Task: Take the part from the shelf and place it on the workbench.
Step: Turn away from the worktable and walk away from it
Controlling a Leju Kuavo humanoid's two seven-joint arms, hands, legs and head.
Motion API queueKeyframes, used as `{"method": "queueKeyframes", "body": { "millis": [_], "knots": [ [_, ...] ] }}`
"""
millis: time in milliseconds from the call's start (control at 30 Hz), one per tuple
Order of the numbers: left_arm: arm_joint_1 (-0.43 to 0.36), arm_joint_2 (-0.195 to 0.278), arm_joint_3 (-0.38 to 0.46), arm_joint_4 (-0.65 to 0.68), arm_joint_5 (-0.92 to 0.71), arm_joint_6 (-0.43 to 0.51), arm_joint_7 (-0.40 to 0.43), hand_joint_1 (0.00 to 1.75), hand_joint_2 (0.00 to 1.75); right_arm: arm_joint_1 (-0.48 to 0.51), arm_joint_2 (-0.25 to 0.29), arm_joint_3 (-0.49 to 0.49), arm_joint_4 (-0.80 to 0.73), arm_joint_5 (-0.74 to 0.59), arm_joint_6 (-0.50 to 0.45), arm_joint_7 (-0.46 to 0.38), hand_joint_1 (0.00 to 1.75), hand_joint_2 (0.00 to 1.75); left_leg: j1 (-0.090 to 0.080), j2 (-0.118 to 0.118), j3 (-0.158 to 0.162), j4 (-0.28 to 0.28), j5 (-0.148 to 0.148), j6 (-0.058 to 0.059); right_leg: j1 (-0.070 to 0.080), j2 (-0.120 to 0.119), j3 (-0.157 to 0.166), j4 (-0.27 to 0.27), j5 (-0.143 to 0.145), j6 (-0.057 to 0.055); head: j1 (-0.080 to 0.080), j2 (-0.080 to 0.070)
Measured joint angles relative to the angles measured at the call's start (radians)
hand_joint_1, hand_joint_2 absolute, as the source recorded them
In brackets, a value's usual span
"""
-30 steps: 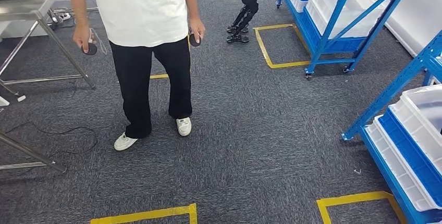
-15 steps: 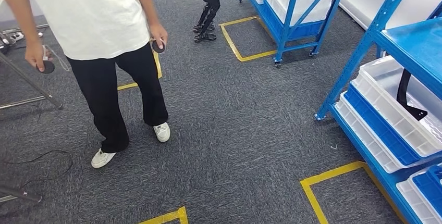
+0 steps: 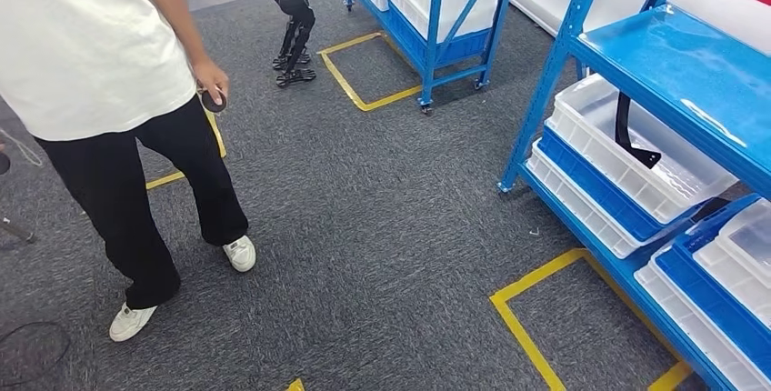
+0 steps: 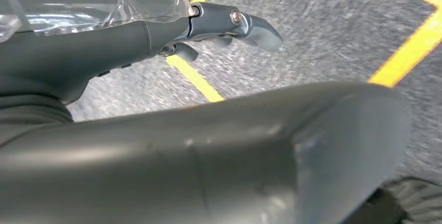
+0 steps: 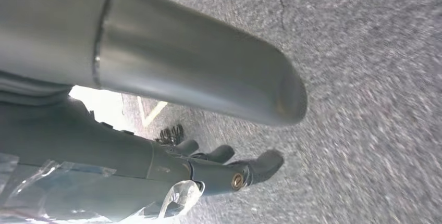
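Our view has swung right since a second ago, so the blue shelf nears. The black part lies in its white bin. Our left hand and right hand hang empty, fingers loosely apart.

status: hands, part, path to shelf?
Left hand and right hand hang empty, fingers apart. Black part in white bin on blue shelf. Person stands left.

Black part lies in white bin on blue shelf; person stands on grey carpet, well apart.
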Motion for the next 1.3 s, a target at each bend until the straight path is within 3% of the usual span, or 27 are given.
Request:
{"method": "queueKeyframes", "body": {
  "millis": [67, 133, 200, 233, 267, 300, 367, 433, 500, 567, 600, 667, 700, 733, 767, 800, 867, 900, 933, 1000, 1033, 1100, 1167, 1233, 1267, 1300],
  "knots": [
    [-0.002, -0.003, -0.002, 0.0, 0.0, -0.001, 0.001, 0.0, 0.0, 0.004, -0.002, 0.0, 0.0, -0.003, 0.0, -0.001, 0.0, 0.0, -0.001, 0.023, 0.003, -0.007, 0.008, 0.011, 0.001, -0.03, -0.017, 0.032, -0.026, 0.009, 0.001, 0.0],
    [-0.001, -0.004, -0.003, 0.0, 0.0, -0.002, 0.002, 0.0, 0.0, 0.001, -0.002, 0.001, 0.0, -0.008, 0.0, -0.002, 0.0, 0.0, -0.004, 0.049, 0.002, -0.011, 0.013, 0.018, 0.005, -0.092, -0.068, 0.156, -0.1, 0.015, 0.001, 0.0],
    [0.003, -0.004, -0.004, 0.0, 0.001, -0.002, 0.002, 0.0, 0.0, -0.001, -0.003, 0.001, 0.0, -0.01, 0.0, -0.005, 0.0, 0.0, -0.007, 0.078, -0.001, -0.011, 0.014, 0.02, 0.005, -0.117, -0.127, 0.3, -0.163, 0.02, 0.001, 0.0],
    [0.003, -0.004, -0.004, 0.0, 0.0, -0.002, 0.002, 0.0, 0.0, -0.001, -0.003, 0.001, 0.0, -0.011, 0.0, -0.007, 0.0, 0.0, -0.007, 0.092, -0.002, -0.01, 0.014, 0.02, 0.005, -0.121, -0.136, 0.329, -0.169, 0.02, 0.001, 0.0],
    [0.003, -0.005, -0.005, 0.0, 0.0, -0.003, 0.002, 0.0, 0.0, 0.0, -0.003, 0.001, 0.0, -0.014, 0.0, -0.01, 0.0, 0.0, -0.007, 0.105, -0.002, -0.01, 0.014, 0.02, 0.006, -0.124, -0.122, 0.311, -0.154, 0.019, 0.001, 0.0],
    [0.002, -0.006, -0.005, 0.0, -0.001, -0.003, 0.002, 0.0, 0.0, 0.0, -0.004, 0.001, 0.0, -0.016, 0.0, -0.011, 0.0, 0.0, -0.007, 0.116, -0.001, -0.01, 0.013, 0.02, 0.006, -0.131, -0.087, 0.252, -0.124, 0.016, 0.001, 0.0],
    [-0.001, -0.008, -0.006, 0.0, -0.002, -0.003, 0.003, 0.0, 0.0, 0.0, -0.007, 0.001, 0.0, -0.021, 0.0, -0.014, 0.0, 0.0, -0.01, 0.136, 0.001, -0.009, 0.01, 0.017, 0.015, -0.17, 0.004, 0.089, -0.062, 0.005, 0.001, 0.0],
    [-0.002, -0.008, -0.007, 0.0, -0.003, -0.003, 0.007, 0.0, 0.0, -0.002, -0.011, 0.002, 0.0, -0.023, -0.001, -0.017, 0.0, 0.0, -0.014, 0.155, 0.001, -0.007, 0.007, 0.011, 0.025, -0.196, 0.045, 0.005, -0.04, -0.008, 0.001, 0.0],
    [-0.003, -0.008, -0.007, 0.0, -0.003, -0.004, 0.011, 0.0, 0.0, -0.002, -0.013, 0.002, 0.0, -0.026, -0.001, -0.019, 0.0, 0.0, -0.017, 0.175, 0.002, -0.007, 0.005, 0.003, 0.026, -0.181, 0.044, -0.003, -0.039, -0.018, 0.001, 0.0],
    [-0.005, -0.008, -0.008, 0.0, -0.003, -0.005, 0.012, 0.0, 0.0, -0.001, -0.015, 0.004, 0.0, -0.029, -0.002, -0.02, 0.0, 0.0, -0.014, 0.157, -0.007, 0.02, -0.019, -0.007, 0.02, -0.163, 0.045, -0.009, -0.033, -0.028, 0.001, 0.0],
    [-0.005, -0.009, -0.008, 0.0, -0.003, -0.005, 0.012, 0.0, 0.0, -0.002, -0.015, 0.004, 0.0, -0.029, -0.002, -0.02, 0.0, 0.0, -0.012, 0.134, -0.026, 0.066, -0.048, -0.012, 0.016, -0.154, 0.045, -0.012, -0.029, -0.034, 0.001, 0.0],
    [-0.002, -0.009, -0.009, 0.0, -0.003, -0.005, 0.012, 0.0, 0.0, -0.006, -0.015, 0.006, 0.0, -0.03, -0.003, -0.02, 0.0, 0.0, -0.004, 0.088, -0.092, 0.22, -0.125, -0.022, 0.014, -0.135, 0.041, -0.012, -0.024, -0.04, 0.001, 0.0],
    [0.001, -0.009, -0.009, 0.0, -0.002, -0.005, 0.012, 0.0, 0.0, -0.006, -0.015, 0.006, 0.0, -0.031, -0.003, -0.021, 0.0, 0.0, -0.001, 0.08, -0.124, 0.293, -0.152, -0.025, 0.014, -0.122, 0.039, -0.012, -0.021, -0.041, 0.001, 0.0],
    [0.004, -0.009, -0.01, 0.0, -0.002, -0.005, 0.012, 0.0, 0.0, -0.006, -0.015, 0.007, 0.0, -0.031, -0.003, -0.021, 0.0, 0.0, 0.001, 0.077, -0.142, 0.333, -0.161, -0.028, 0.014, -0.109, 0.037, -0.012, -0.019, -0.041, 0.001, 0.0],
    [0.005, -0.009, -0.01, 0.0, -0.002, -0.005, 0.012, 0.0, 0.0, -0.005, -0.015, 0.008, 0.0, -0.031, -0.003, -0.021, 0.0, 0.0, 0.002, 0.075, -0.137, 0.329, -0.149, -0.028, 0.014, -0.095, 0.035, -0.011, -0.017, -0.039, 0.001, 0.0],
    [0.005, -0.009, -0.01, 0.0, -0.002, -0.005, 0.011, 0.0, 0.0, -0.004, -0.015, 0.008, 0.0, -0.031, -0.003, -0.021, 0.0, 0.0, 0.004, 0.07, -0.112, 0.278, -0.119, -0.028, 0.013, -0.081, 0.035, -0.011, -0.014, -0.037, 0.001, 0.0],
    [0.001, -0.01, -0.01, 0.0, -0.002, -0.005, 0.01, 0.0, 0.0, -0.004, -0.014, 0.01, 0.0, -0.031, -0.003, -0.021, 0.0, 0.0, 0.009, 0.029, -0.03, 0.112, -0.047, -0.028, 0.012, -0.054, 0.032, -0.009, -0.01, -0.03, 0.001, 0.0],
    [0.0, -0.01, -0.01, 0.0, -0.002, -0.005, 0.009, 0.0, 0.0, -0.006, -0.014, 0.011, 0.0, -0.032, -0.004, -0.021, 0.0, 0.0, 0.012, 0.007, 0.0, 0.046, -0.025, -0.027, 0.013, -0.042, 0.028, -0.006, -0.008, -0.026, 0.001, 0.0],
    [-0.001, -0.01, -0.01, 0.0, -0.002, -0.005, 0.008, 0.0, 0.0, -0.006, -0.014, 0.012, 0.0, -0.032, -0.004, -0.021, 0.0, 0.0, 0.013, -0.009, 0.016, 0.009, -0.015, -0.026, 0.014, -0.031, 0.022, -0.004, -0.005, -0.022, 0.001, 0.0],
    [-0.001, -0.011, -0.011, 0.0, -0.001, -0.005, 0.008, 0.0, 0.0, -0.003, -0.014, 0.014, 0.0, -0.033, -0.005, -0.021, 0.0, 0.0, 0.012, -0.002, 0.017, -0.003, -0.013, -0.019, 0.012, -0.008, 0.01, -0.003, 0.003, -0.011, 0.002, 0.0],
    [-0.002, -0.013, -0.011, 0.0, -0.001, -0.005, 0.008, 0.0, 0.0, 0.001, -0.015, 0.014, 0.0, -0.034, -0.007, -0.021, 0.0, 0.0, 0.011, 0.009, 0.016, -0.004, -0.01, -0.013, 0.01, -0.011, 0.005, 0.001, 0.002, -0.006, 0.002, 0.0],
    [-0.005, -0.015, -0.011, 0.0, -0.001, -0.004, 0.008, 0.0, 0.0, 0.003, -0.016, 0.015, 0.0, -0.035, -0.009, -0.021, 0.0, 0.0, 0.011, 0.033, 0.016, -0.007, -0.002, 0.001, 0.01, -0.054, -0.02, 0.055, -0.037, 0.003, 0.002, 0.0],
    [-0.004, -0.015, -0.011, 0.0, 0.0, -0.004, 0.008, 0.0, 0.0, 0.0, -0.015, 0.016, 0.0, -0.036, -0.011, -0.021, 0.0, 0.0, 0.008, 0.058, 0.014, -0.007, 0.001, 0.008, 0.01, -0.107, -0.08, 0.198, -0.117, 0.011, 0.002, 0.0],
    [0.0, -0.015, -0.011, 0.0, -0.001, -0.004, 0.008, 0.0, 0.0, -0.001, -0.015, 0.016, 0.0, -0.037, -0.012, -0.021, 0.0, 0.0, 0.006, 0.087, 0.011, -0.006, 0.002, 0.009, 0.007, -0.121, -0.132, 0.326, -0.166, 0.016, 0.002, 0.0],
    [0.0, -0.015, -0.011, 0.0, -0.001, -0.004, 0.008, 0.0, 0.0, -0.001, -0.014, 0.016, 0.0, -0.037, -0.012, -0.021, 0.0, 0.0, 0.006, 0.1, 0.01, -0.006, 0.001, 0.009, 0.006, -0.124, -0.131, 0.333, -0.162, 0.017, 0.002, 0.0],
    [0.0, -0.015, -0.011, 0.0, -0.001, -0.004, 0.008, 0.0, 0.0, 0.0, -0.014, 0.016, 0.0, -0.037, -0.012, -0.021, 0.0, 0.0, 0.006, 0.112, 0.011, -0.006, 0.001, 0.009, 0.006, -0.128, -0.108, 0.297, -0.14, 0.017, 0.002, 0.0]
  ]
}}
